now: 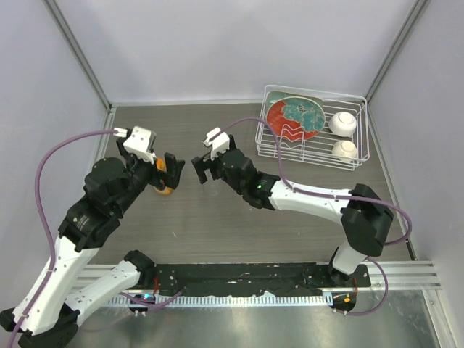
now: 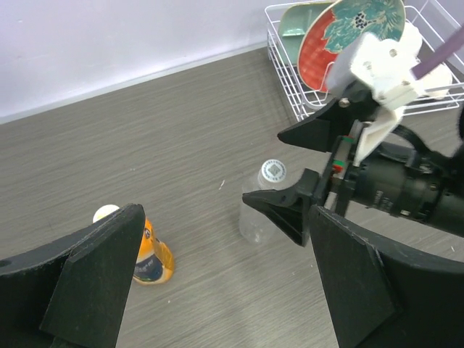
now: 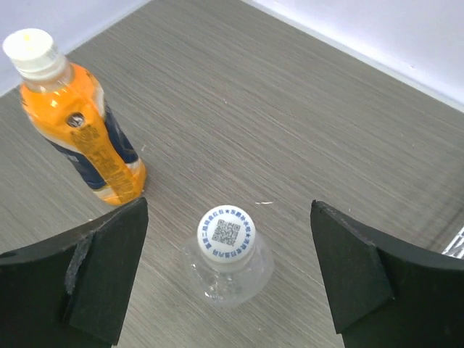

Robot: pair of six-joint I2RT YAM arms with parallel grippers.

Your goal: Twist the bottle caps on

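The orange bottle (image 3: 94,148) stands upright with its cream cap (image 3: 30,45) on its neck; it also shows in the left wrist view (image 2: 152,257) and the top view (image 1: 163,186). The clear bottle (image 3: 232,275) stands to its right with the white printed cap (image 3: 227,229) on top, and shows in the left wrist view (image 2: 257,217) too. My right gripper (image 3: 230,279) is open and hangs above the clear bottle, one finger on each side, apart from it. My left gripper (image 2: 228,290) is open and empty, with the orange bottle partly hidden behind its left finger (image 2: 94,268).
A white wire rack (image 1: 359,156) at the back right holds a red-and-teal plate (image 1: 293,116) and two white bowls (image 1: 342,123). The two grippers (image 1: 167,172) (image 1: 204,170) stand close together mid-table. Grey walls enclose the table on three sides.
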